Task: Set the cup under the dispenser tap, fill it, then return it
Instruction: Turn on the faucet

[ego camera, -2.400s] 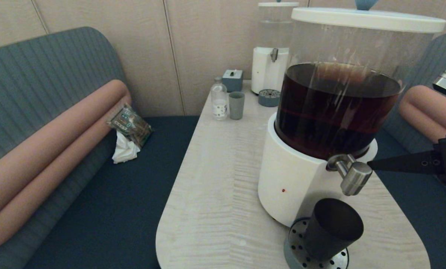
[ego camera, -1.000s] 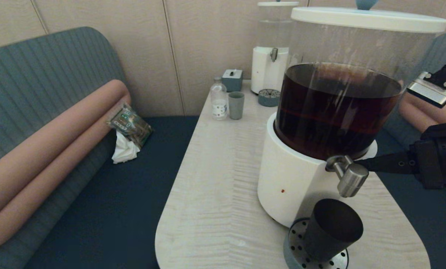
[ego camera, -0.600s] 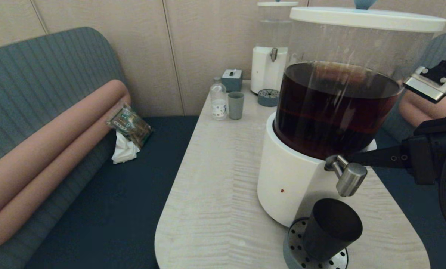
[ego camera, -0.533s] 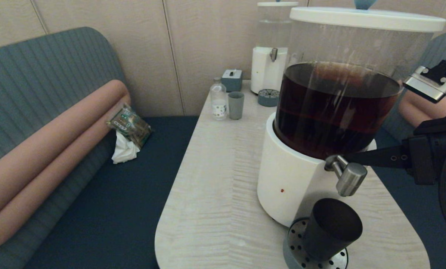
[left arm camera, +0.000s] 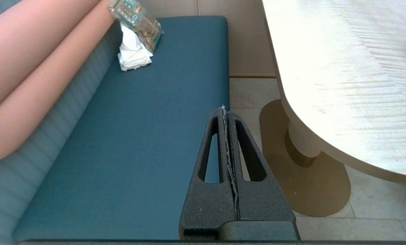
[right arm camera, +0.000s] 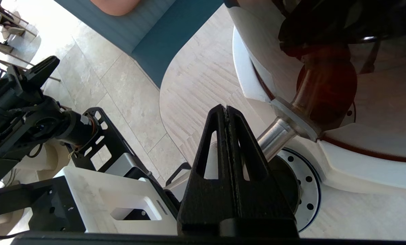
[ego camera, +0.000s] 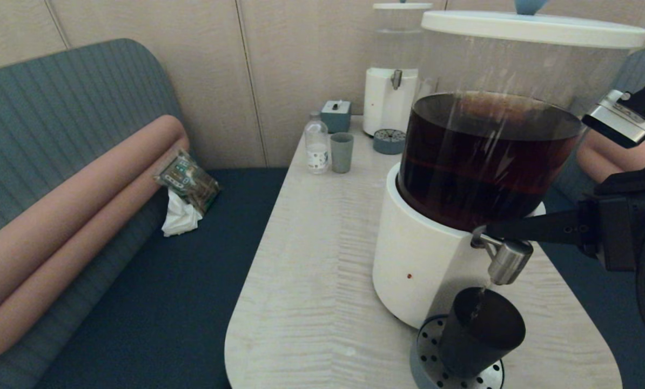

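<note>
The matte black cup point(ego camera: 482, 335) stands on the perforated drip tray point(ego camera: 425, 354) under the brushed-steel dispenser tap point(ego camera: 509, 260). A thin pale, see-through stream runs from the tap into the cup. My right gripper point(ego camera: 488, 232) reaches in from the right, shut with nothing between its fingers, and lies across the top of the tap. In the right wrist view the shut right gripper point(right arm camera: 226, 109) sits beside the tap's steel neck point(right arm camera: 275, 137), with the cup point(right arm camera: 286, 178) below. My left gripper point(left arm camera: 224, 109) is shut and parked low over the blue bench, beside the table.
The big dispenser point(ego camera: 425, 259) holds dark brown liquid. At the table's far end stand a clear-liquid dispenser point(ego camera: 390, 102), a grey-green tumbler point(ego camera: 342, 152), a small bottle point(ego camera: 317, 145) and a grey box point(ego camera: 336, 116). A packet and tissue point(ego camera: 185, 189) lie on the bench.
My right gripper has moved left from beside the tap onto its top. The tap has dipped a little and liquid now streams into the cup.
</note>
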Tool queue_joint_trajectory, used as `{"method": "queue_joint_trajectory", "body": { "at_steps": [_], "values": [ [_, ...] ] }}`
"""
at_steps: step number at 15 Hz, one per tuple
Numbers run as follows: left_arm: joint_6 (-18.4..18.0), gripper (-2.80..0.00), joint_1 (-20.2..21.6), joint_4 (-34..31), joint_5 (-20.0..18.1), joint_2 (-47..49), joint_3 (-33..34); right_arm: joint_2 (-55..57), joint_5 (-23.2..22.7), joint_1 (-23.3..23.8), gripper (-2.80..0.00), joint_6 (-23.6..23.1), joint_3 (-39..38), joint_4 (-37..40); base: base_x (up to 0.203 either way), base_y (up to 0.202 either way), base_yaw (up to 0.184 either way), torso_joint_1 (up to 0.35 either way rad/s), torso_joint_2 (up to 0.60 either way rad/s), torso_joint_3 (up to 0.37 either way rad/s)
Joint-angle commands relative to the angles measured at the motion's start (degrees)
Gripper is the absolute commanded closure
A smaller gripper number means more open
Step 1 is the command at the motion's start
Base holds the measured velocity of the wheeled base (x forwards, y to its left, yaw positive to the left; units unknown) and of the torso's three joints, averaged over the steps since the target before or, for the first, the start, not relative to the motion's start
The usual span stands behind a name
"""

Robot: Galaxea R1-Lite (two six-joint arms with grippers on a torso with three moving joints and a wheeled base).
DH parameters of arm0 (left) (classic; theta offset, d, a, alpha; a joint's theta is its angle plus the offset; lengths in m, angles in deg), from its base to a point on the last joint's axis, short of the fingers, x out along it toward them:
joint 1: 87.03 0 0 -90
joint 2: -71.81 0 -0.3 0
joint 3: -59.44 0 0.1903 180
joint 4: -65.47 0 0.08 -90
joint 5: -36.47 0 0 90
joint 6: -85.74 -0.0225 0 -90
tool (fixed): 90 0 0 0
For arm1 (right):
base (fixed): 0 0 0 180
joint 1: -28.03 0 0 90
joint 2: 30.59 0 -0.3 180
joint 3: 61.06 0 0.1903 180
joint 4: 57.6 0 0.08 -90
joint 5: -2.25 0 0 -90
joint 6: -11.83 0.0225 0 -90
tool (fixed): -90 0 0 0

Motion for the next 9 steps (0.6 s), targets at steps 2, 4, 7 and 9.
{"method": "queue_joint_trajectory", "body": {
  "at_steps": [2,4,7,9],
  "values": [
    [0.0,0.00,0.0,0.0,0.0,0.1,0.0,0.0,-0.3,0.0,0.00,0.1,-0.3,0.5,0.000,0.000,0.000,0.000,0.00,0.000],
    [0.0,0.00,0.0,0.0,0.0,0.1,0.0,0.0,-0.3,-0.1,0.00,0.1,-0.5,0.5,0.000,0.000,0.000,0.000,0.00,0.000],
    [0.0,0.00,0.0,0.0,0.0,0.1,0.0,-0.1,-0.8,0.0,0.00,0.0,-0.6,0.4,0.000,0.000,0.000,0.000,0.00,0.000],
    [0.0,0.00,0.0,0.0,0.0,0.1,0.0,-0.2,-0.7,0.1,0.00,0.0,-0.7,-0.1,0.000,0.000,0.000,0.000,0.00,0.000]
  ]
}}
